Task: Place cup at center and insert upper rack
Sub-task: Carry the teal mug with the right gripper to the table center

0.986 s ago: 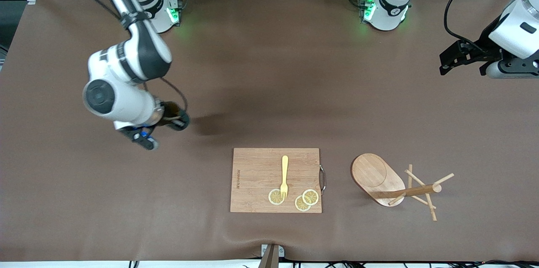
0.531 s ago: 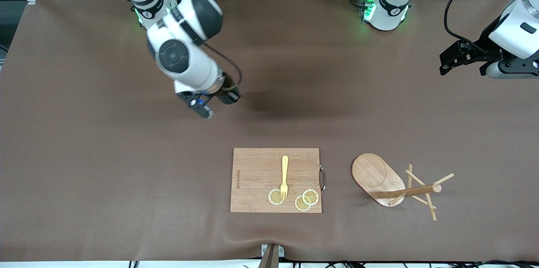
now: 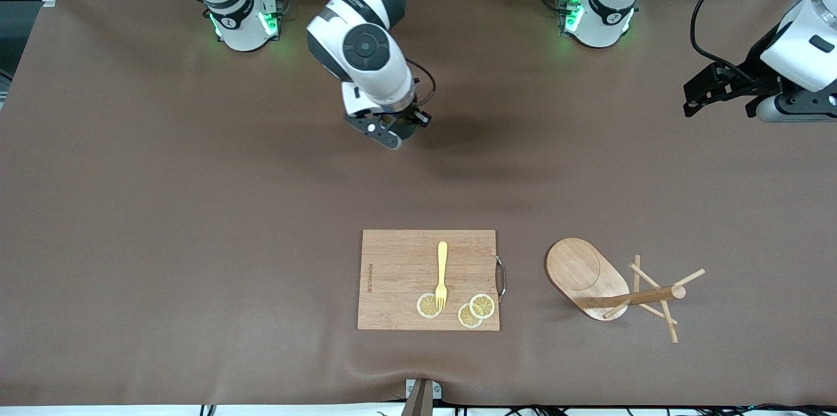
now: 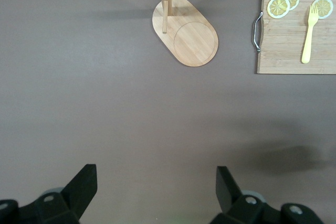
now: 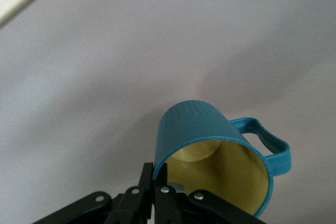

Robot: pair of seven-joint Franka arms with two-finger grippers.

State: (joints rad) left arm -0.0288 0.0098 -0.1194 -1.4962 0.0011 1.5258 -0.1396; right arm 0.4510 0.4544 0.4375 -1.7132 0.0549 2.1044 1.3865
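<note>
The cup is dark teal and ribbed, yellowish inside, with one side handle. My right gripper is shut on its rim, one finger inside the wall and one outside. It hangs tilted over the bare middle of the table. In the front view the right gripper and wrist cover most of the cup. The upper rack, a light wooden mug tree with an oval base, round post and thin pegs, sits near the front camera. My left gripper is open and empty, waiting over the left arm's end of the table.
A rectangular wooden cutting board lies beside the rack, toward the right arm's end. It carries a yellow fork and lemon slices. A brown mat covers the table.
My right arm has swung the cup from the right arm's end of the table to over the middle, closer to the arm bases. The left arm has not moved.
</note>
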